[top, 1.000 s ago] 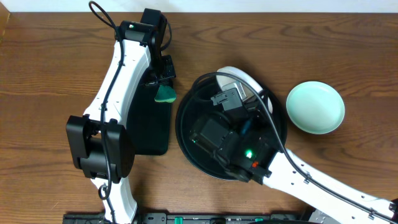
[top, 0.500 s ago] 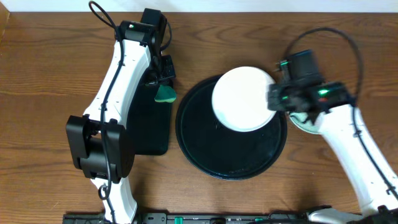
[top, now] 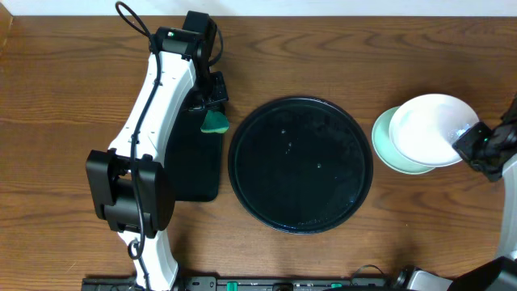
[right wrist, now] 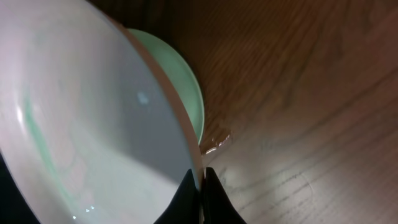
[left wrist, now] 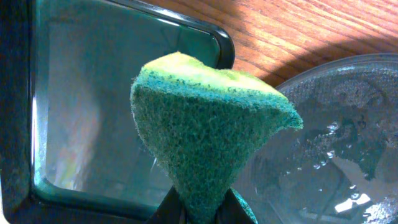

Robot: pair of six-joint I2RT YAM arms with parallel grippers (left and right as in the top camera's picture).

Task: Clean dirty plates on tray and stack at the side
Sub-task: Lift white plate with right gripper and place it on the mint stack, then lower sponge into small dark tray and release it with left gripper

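The round black tray (top: 300, 166) lies mid-table, wet and with no plate on it. To its right on the wood, a mint-green plate (top: 386, 152) is partly covered by a white plate (top: 426, 129). My right gripper (top: 468, 139) is shut on the white plate's right rim. In the right wrist view the white plate (right wrist: 93, 124) is tilted over the mint-green plate (right wrist: 185, 81), its rim pinched in the right gripper (right wrist: 202, 186). My left gripper (top: 212, 109) is shut on a green sponge (top: 216, 123), which fills the left wrist view as a sponge (left wrist: 211, 124) above the left gripper (left wrist: 208, 210).
A rectangular black tray (top: 194, 158) lies under the left arm, just left of the round tray; its glossy floor (left wrist: 93, 112) shows in the left wrist view. Brown wood tabletop (top: 65, 97) surrounds both trays. The right arm enters from the right edge.
The right arm carried the white plate off the round tray, rightwards, to above the mint-green plate. The left arm and sponge have not moved.
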